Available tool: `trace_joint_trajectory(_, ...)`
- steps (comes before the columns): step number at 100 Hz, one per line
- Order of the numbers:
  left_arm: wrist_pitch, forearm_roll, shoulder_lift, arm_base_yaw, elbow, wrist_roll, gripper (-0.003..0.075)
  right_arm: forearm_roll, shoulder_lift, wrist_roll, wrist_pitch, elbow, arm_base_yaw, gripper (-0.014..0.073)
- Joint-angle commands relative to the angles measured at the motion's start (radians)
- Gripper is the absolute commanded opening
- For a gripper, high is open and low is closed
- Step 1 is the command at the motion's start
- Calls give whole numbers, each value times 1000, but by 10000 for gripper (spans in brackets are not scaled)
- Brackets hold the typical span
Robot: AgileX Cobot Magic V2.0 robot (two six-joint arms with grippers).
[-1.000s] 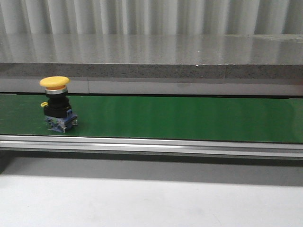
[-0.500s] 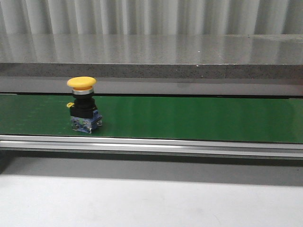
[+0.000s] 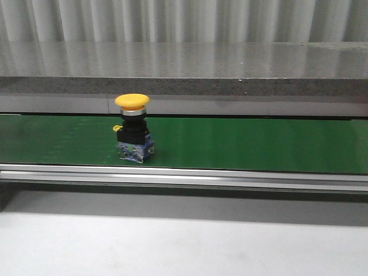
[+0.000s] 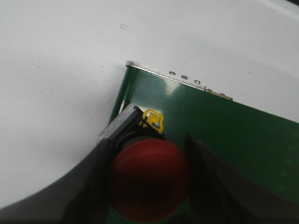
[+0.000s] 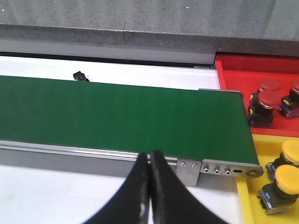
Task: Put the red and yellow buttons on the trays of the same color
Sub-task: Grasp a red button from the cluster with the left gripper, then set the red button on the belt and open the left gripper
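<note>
A yellow button (image 3: 133,129) with a black and blue base stands upright on the green conveyor belt (image 3: 241,144), left of centre in the front view. No gripper shows in that view. In the left wrist view a red button (image 4: 149,179) sits over the belt's end, and my left gripper (image 4: 149,154) is shut on its dome, a finger (image 4: 93,186) pressed to each side. My right gripper (image 5: 149,156) is shut and empty above the belt's front rail. Beyond the belt's other end lie the red tray (image 5: 233,70) and the yellow tray (image 5: 246,205).
The red tray holds red buttons (image 5: 261,105) and the yellow tray holds yellow buttons (image 5: 286,179). A small black part (image 5: 80,75) lies on the white table behind the belt. A grey stone ledge (image 3: 184,86) runs along the back.
The yellow button has travelled to the right along the belt, staying upright.
</note>
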Motion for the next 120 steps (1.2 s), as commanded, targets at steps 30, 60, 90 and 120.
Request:
trace_joint_trajectory(30, -31, -15, -67, -30, 114, 27, 167, 0, 13, -10, -71, -22, 0, -65)
trace_joint_trajectory(60, -35, -16, -67, -30, 117, 58, 338, 0, 13, -10, -71, -22, 0, -65)
trace_joint_trajectory(90, -57, -20, -75, -32, 117, 74, 543, 0, 13, -10, -71, -22, 0, -65)
trace_joint_trajectory(120, -179, -13, -205, -128, 177, 205, 373, 0, 13, -10, -71, -22, 0, -65)
